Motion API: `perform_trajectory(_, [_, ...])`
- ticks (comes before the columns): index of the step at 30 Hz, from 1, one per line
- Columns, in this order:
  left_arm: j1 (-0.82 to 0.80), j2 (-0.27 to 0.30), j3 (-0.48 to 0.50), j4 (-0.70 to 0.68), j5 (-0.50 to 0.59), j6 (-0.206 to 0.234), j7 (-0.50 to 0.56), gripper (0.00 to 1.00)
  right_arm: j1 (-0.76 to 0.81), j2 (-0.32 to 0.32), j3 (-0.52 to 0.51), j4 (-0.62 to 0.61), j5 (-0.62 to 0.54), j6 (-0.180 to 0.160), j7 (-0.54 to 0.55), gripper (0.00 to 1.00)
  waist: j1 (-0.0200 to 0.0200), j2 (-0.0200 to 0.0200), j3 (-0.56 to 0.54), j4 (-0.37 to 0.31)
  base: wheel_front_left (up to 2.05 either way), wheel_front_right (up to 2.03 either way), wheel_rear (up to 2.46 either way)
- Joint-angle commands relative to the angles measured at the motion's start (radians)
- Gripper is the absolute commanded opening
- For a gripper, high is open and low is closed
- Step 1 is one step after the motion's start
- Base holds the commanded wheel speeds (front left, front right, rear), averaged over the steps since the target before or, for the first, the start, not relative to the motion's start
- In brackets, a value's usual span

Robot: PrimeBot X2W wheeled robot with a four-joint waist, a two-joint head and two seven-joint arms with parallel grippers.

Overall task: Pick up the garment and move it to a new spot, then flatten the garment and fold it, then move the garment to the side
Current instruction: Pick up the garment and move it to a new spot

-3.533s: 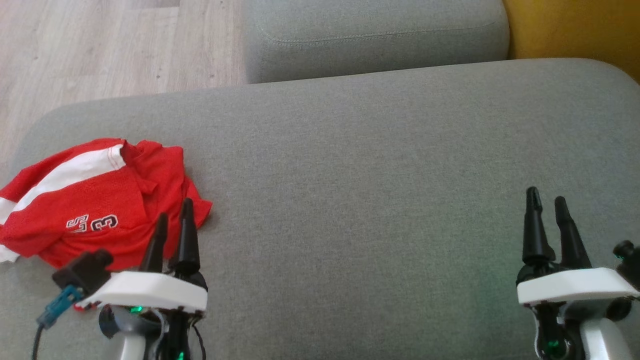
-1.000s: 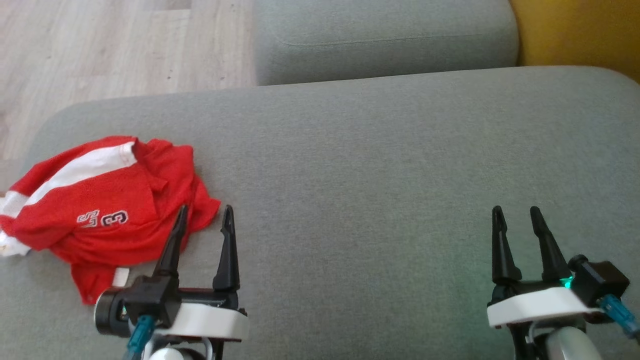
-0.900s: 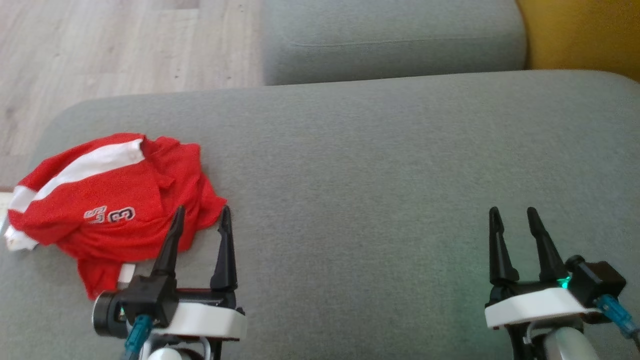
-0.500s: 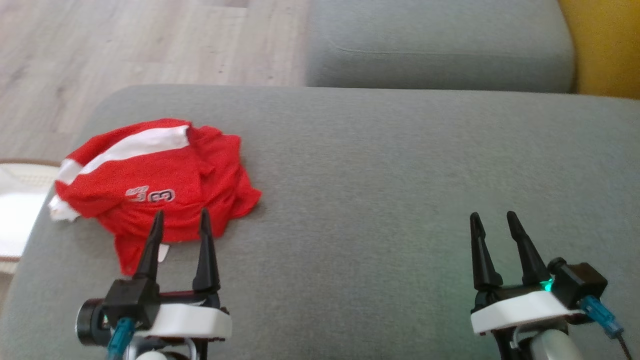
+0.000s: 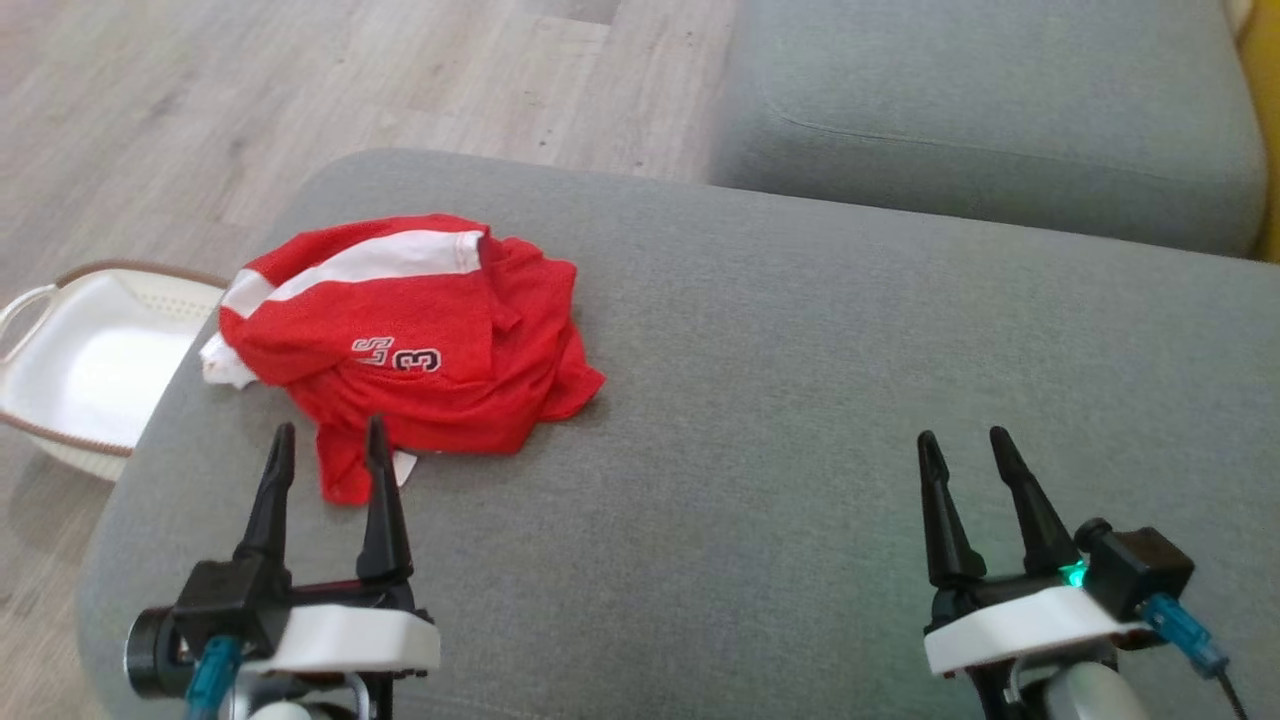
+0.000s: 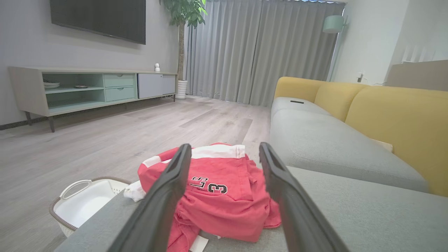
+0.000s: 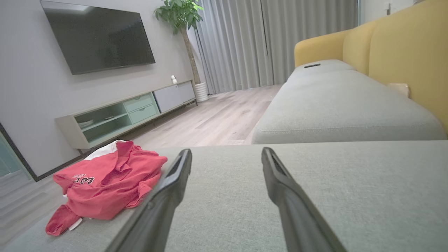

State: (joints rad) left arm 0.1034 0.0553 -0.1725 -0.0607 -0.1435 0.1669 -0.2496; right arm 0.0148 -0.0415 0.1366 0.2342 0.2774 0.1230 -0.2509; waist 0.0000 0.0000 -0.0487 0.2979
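Pale wooden floor (image 5: pixel 150 150) runs along the far left of the head view, and a white basket (image 5: pixel 90 360) with a brown rim stands on it, right against the end of the grey sofa cushion (image 5: pixel 800 350). On that cushion's left end lies the garment (image 5: pixel 420 340), a red mesh jersey with a white stripe, crumpled into a low heap. Its long axis runs left to right across the cushion, tilting slightly away from the robot toward the right. The printed number reads sideways from the robot's side, and a narrow red flap trails toward the robot. The left claw (image 5: pixel 330 428) hovers at the heap's near edge, fingers spread and pointing at it, gripping nothing. Whether a fingertip touches the cloth I cannot tell. Well to the right, over bare cushion, the right claw (image 5: pixel 961 435) is spread too, and empty.
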Motion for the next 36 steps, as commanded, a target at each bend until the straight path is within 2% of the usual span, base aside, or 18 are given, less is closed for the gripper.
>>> perform_trajectory(1, [-0.022, -0.005, 0.042, -0.036, 0.005, -0.002, -0.012, 1.0, -0.012, -0.009, 0.029, -0.033, 0.008, 0.008, -0.011, 1.0, 0.0, 0.0, 0.0, 0.008, 0.0, 0.0, 0.0])
perform_trajectory(7, [-0.022, -0.005, 0.055, -0.019, 0.011, 0.006, -0.012, 1.0, -0.015, -0.009, 0.021, -0.039, 0.008, 0.008, -0.011, 1.0, 0.0, 0.0, 0.013, 0.009, 0.0, 0.0, 0.0])
perform_trajectory(16, [-0.13, 0.004, 0.055, 0.072, 0.104, -0.035, -0.012, 1.0, -0.056, -0.009, -0.021, -0.064, -0.04, 0.008, -0.011, 1.0, 0.0, 0.0, 0.111, -0.031, 0.0, 0.0, 0.0])
perform_trajectory(25, [-0.402, 0.077, 0.017, 0.321, 0.189, -0.063, -0.012, 1.0, -0.115, -0.009, -0.044, -0.088, -0.067, 0.008, -0.011, 1.0, 0.0, 0.0, 0.223, -0.085, 0.0, 0.0, 0.0])
perform_trajectory(32, [-0.624, 0.143, 0.007, 0.54, 0.212, -0.096, -0.012, 1.0, -0.156, -0.009, -0.042, -0.109, -0.071, 0.008, -0.011, 1.0, 0.0, 0.0, 0.306, -0.124, 0.0, 0.0, 0.0])
perform_trajectory(36, [-0.723, 0.175, 0.008, 0.655, 0.221, -0.1, -0.012, 1.0, -0.173, -0.009, -0.038, -0.117, -0.072, 0.008, -0.011, 1.0, 0.0, 0.0, 0.338, -0.141, 0.0, 0.0, 0.0])
